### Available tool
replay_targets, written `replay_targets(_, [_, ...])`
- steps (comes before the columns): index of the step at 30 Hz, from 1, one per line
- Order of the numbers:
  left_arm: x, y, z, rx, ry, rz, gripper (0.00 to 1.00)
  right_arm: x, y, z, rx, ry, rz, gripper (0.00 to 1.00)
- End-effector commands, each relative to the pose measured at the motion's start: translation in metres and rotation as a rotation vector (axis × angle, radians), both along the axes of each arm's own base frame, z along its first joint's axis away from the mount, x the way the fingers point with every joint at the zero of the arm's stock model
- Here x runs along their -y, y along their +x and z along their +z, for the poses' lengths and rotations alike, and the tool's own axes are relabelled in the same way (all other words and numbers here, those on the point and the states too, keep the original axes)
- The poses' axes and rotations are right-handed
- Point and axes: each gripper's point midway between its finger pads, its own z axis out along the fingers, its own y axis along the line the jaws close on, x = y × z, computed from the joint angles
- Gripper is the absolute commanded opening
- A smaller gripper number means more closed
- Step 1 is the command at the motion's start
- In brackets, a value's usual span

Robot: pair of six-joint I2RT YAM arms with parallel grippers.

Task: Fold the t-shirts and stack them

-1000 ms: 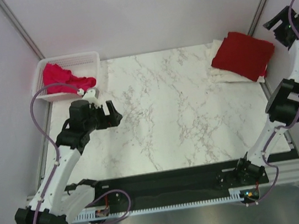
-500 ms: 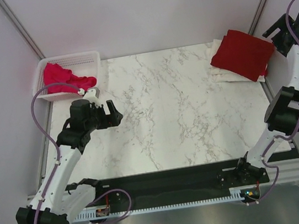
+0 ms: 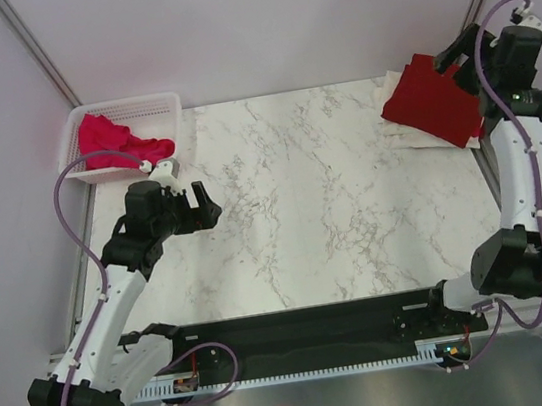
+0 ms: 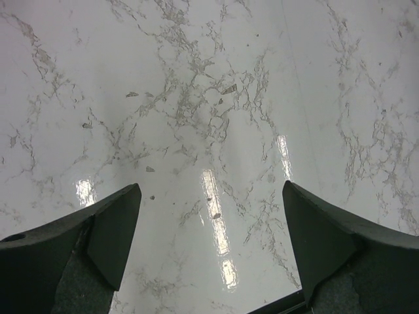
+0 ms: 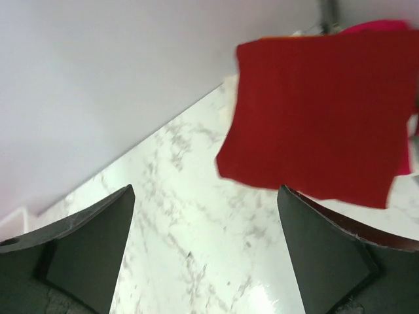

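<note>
- Nearest, black base rail (image 3: 309,331): carried both arm bases at the near edge of the table
- Left gripper (image 3: 206,200) (image 4: 211,190): hung over bare marble on the left side, near the basket. Jaws were spread wide with nothing between them. Judged to be parked within reach of the next shirt
- Right gripper (image 3: 460,50) (image 5: 204,190): hung at the far right corner beside the stack. Jaws were fully apart and empty, with the cloth lying free of them, so that placement read as done
- Dark red t-shirt (image 3: 438,99) (image 5: 314,111): folded flat on top of the stack at the far right corner, out of the way of the working area
- Cream-white t-shirts (image 3: 401,134): folded beneath the red one, with only their left and near edges showing
- Pink-magenta t-shirt (image 3: 106,140): crumpled and unfolded in the white mesh basket (image 3: 136,103) at the far left corner, one part draped over the rim. Judged the next item to fold
- Table (image 3: 333,214) (image 4: 196,98): white marble pattern with grey veins, glossy, showing lamp glare in the left wrist view
- Walls (image 3: 256,23): plain and pale, with slanted metal posts (image 3: 32,50) at the corners
</note>
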Motion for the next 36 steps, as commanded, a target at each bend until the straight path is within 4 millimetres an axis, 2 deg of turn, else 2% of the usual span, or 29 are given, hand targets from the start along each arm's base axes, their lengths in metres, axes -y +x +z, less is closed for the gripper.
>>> replay_targets(1, [-0.003, 0.003, 0.011, 0.057, 0.011, 0.003, 0.96, -0.057, -0.005, 0.009, 0.089, -0.038, 0.139, 0.98])
replay_targets(2, [-0.004, 0.003, 0.01, 0.056, 0.014, 0.009, 0.96, -0.069, -0.007, 0.003, 0.089, -0.036, 0.168, 0.98])
replay_targets(3, [-0.005, 0.003, 0.011, 0.059, 0.015, 0.014, 0.96, -0.096, -0.013, -0.013, 0.071, -0.027, 0.226, 0.98])
replay_targets(5, [-0.006, 0.003, 0.012, 0.062, 0.014, 0.026, 0.96, -0.121, -0.018, -0.022, 0.08, -0.034, 0.286, 0.98])
replay_targets(6, [-0.008, 0.004, 0.012, 0.064, 0.016, 0.037, 0.96, -0.148, -0.027, -0.036, 0.063, -0.028, 0.349, 0.98])
replay_targets(8, [-0.008, 0.005, 0.013, 0.072, 0.016, 0.04, 0.96, -0.178, -0.035, -0.043, 0.08, -0.036, 0.422, 0.98])
replay_targets(9, [-0.01, 0.006, 0.014, 0.076, 0.021, 0.05, 0.97, -0.205, -0.045, -0.058, 0.063, -0.036, 0.486, 0.98])
replay_targets(11, [-0.013, 0.007, 0.014, 0.091, 0.027, 0.066, 1.0, -0.233, -0.053, -0.063, 0.085, -0.047, 0.561, 0.98])
replay_targets(12, [-0.017, 0.007, 0.017, 0.113, 0.035, 0.083, 1.0, -0.261, -0.065, -0.077, 0.067, -0.052, 0.626, 0.98])
replay_targets(13, [-0.018, 0.011, 0.026, 0.164, 0.027, 0.089, 1.0, -0.274, -0.07, -0.08, 0.073, -0.058, 0.663, 0.98])
replay_targets(14, [-0.021, 0.01, 0.018, 0.179, 0.034, 0.097, 1.0, -0.287, -0.076, -0.086, 0.071, -0.073, 0.702, 0.98])
replay_targets(15, [-0.024, 0.009, 0.027, 0.248, 0.027, 0.108, 1.0, -0.309, -0.088, -0.097, 0.059, -0.084, 0.758, 0.98])
replay_targets(17, [-0.021, 0.011, 0.018, 0.395, 0.032, 0.065, 1.0, -0.328, -0.101, -0.108, 0.046, -0.1, 0.81, 0.98])
replay_targets(18, [-0.019, 0.01, 0.025, 0.501, 0.028, 0.035, 1.0, -0.346, -0.114, -0.116, 0.035, -0.106, 0.861, 0.98])
replay_targets(19, [-0.021, -0.002, -0.006, 0.547, 0.052, 0.007, 1.0, -0.349, -0.117, -0.12, 0.027, -0.115, 0.857, 0.98])
replay_targets(20, [-0.022, -0.002, 0.019, 0.751, 0.086, -0.01, 1.0, -0.361, -0.129, -0.127, 0.015, -0.116, 0.899, 0.98])
replay_targets(22, [-0.034, -0.009, 0.01, 0.813, 0.141, 0.022, 1.0, -0.365, -0.136, -0.132, 0.016, -0.138, 0.904, 0.98])
replay_targets(24, [-0.057, -0.001, 0.003, 0.746, 0.167, 0.159, 1.0, -0.366, -0.144, -0.139, 0.011, -0.149, 0.912, 0.98])
replay_targets(25, [-0.06, 0.003, -0.006, 0.7, 0.149, 0.198, 1.0, -0.365, -0.146, -0.141, 0.008, -0.151, 0.911, 0.98])
replay_targets(26, [-0.064, 0.005, -0.004, 0.705, 0.129, 0.234, 1.0, -0.361, -0.148, -0.148, -0.004, -0.157, 0.906, 0.98])
replay_targets(28, [-0.062, 0.012, -0.02, 0.673, 0.178, 0.204, 1.0, -0.356, -0.151, -0.145, 0.014, -0.167, 0.9, 0.98])
replay_targets(30, [-0.062, 0.019, -0.02, 0.684, 0.193, 0.21, 1.0, -0.348, -0.156, -0.145, 0.024, -0.183, 0.889, 0.98])
replay_targets(31, [-0.065, 0.023, -0.023, 0.675, 0.202, 0.227, 1.0, -0.345, -0.157, -0.145, 0.025, -0.189, 0.882, 0.98])
replay_targets(32, [-0.071, 0.03, -0.039, 0.62, 0.232, 0.252, 1.0, -0.339, -0.159, -0.145, 0.033, -0.198, 0.863, 0.98])
replay_targets(34, [-0.079, 0.038, -0.038, 0.643, 0.22, 0.303, 1.0, -0.331, -0.161, -0.146, 0.033, -0.215, 0.844, 0.98])
replay_targets(35, [-0.087, 0.042, -0.052, 0.604, 0.223, 0.337, 1.0, -0.325, -0.162, -0.147, 0.036, -0.224, 0.825, 0.98])
replay_targets(36, [-0.09, 0.046, -0.047, 0.642, 0.19, 0.366, 1.0, -0.322, -0.162, -0.147, 0.035, -0.23, 0.812, 0.98])
